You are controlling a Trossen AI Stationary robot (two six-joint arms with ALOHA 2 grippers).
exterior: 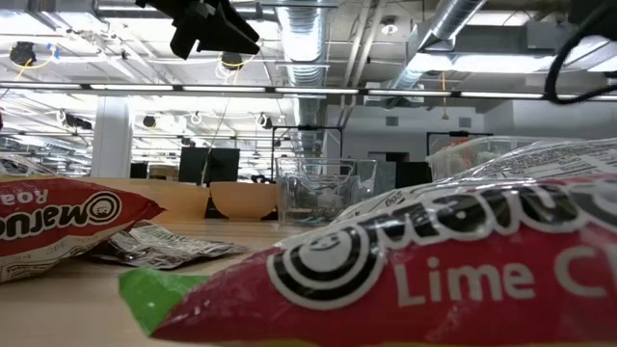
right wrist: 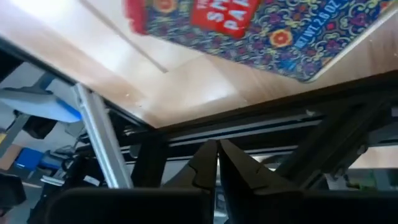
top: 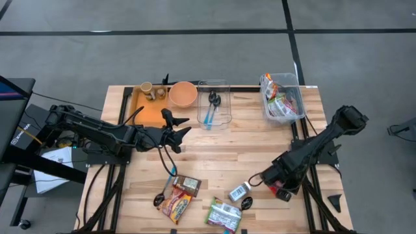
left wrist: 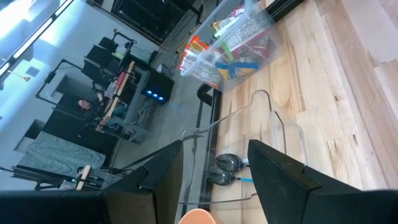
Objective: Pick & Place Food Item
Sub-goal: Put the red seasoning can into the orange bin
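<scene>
1. My left gripper (top: 177,133) hangs above the bare wood at the middle-left of the light wooden slatted table (top: 247,140), its two dark fingers (left wrist: 283,180) spread wide with nothing between them.
2. Through the left wrist view I see past those fingers to the clear plastic tray (left wrist: 249,140) holding dark-bowled spoons with blue handles (left wrist: 227,163), and farther off the clear plastic bin of snack packets (left wrist: 227,43).
3. From above, that clear tray (top: 213,104) sits at the far edge of the table, with a peach-coloured bowl (top: 183,93) just left of it beside an orange tray (top: 144,112) that carries a small tan cup (top: 147,88).
4. The clear bin (top: 281,97) stands at the far right corner.
5. My right gripper (top: 255,180) is low at the near right of the table, just beside a small white-and-blue bottle (top: 239,191); the right wrist view shows its fingers (right wrist: 208,165) pressed together, empty, under a blue patterned packet with a red label (right wrist: 267,28).
6. The food items lie along the near edge: a red-and-yellow noodle packet (top: 174,207) with a brown packet (top: 187,186) touching it, and a green-and-red lime noodle packet (top: 225,214) to their right.
7. A blue-handled spoon (top: 170,170) lies between the left gripper and the noodle packet.
</scene>
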